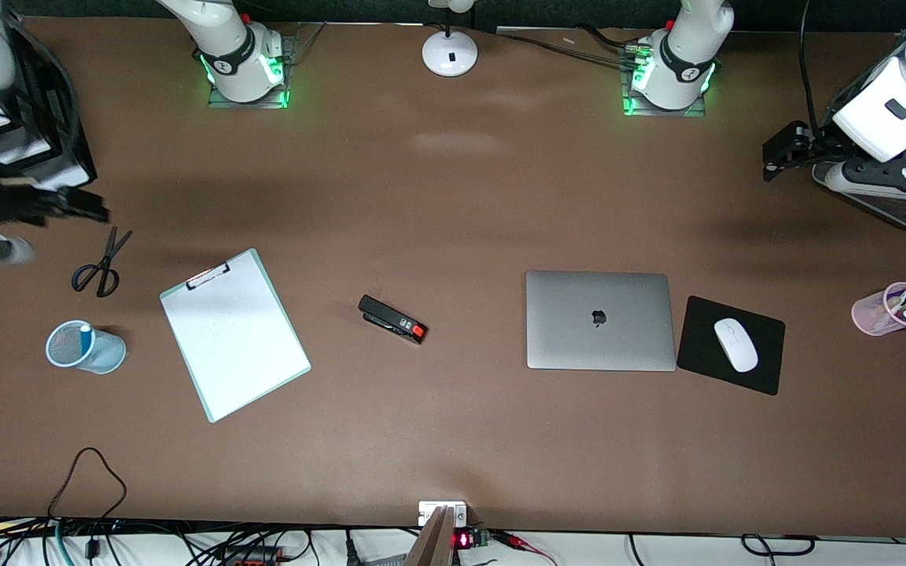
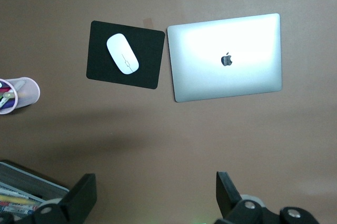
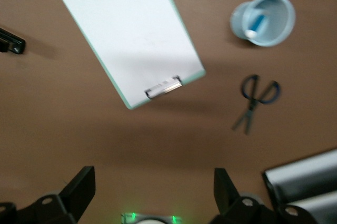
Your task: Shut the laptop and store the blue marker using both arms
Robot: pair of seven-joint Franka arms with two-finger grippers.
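Observation:
The silver-grey laptop (image 1: 600, 320) lies closed on the table, apple logo up; it also shows in the left wrist view (image 2: 226, 58). The blue marker (image 1: 82, 341) stands in a light blue cup (image 1: 99, 355) toward the right arm's end, white end up; the right wrist view shows the blue marker (image 3: 256, 24) inside that cup (image 3: 274, 32). My left gripper (image 1: 774, 161) is open and empty, up in the air over bare table near the left arm's end; it also shows in the left wrist view (image 2: 152, 197). My right gripper (image 1: 87, 206) is open and empty, over the table above the scissors; it also shows in the right wrist view (image 3: 151, 190).
Scissors (image 1: 99, 267) lie near the cup, a clipboard (image 1: 233, 334) and a black stapler (image 1: 392, 318) between the cup and the laptop. A white mouse (image 1: 736, 344) sits on a black mouse pad (image 1: 697, 354) beside the laptop. A pink cup (image 1: 870, 313) holds other markers. Trays stand at both table ends.

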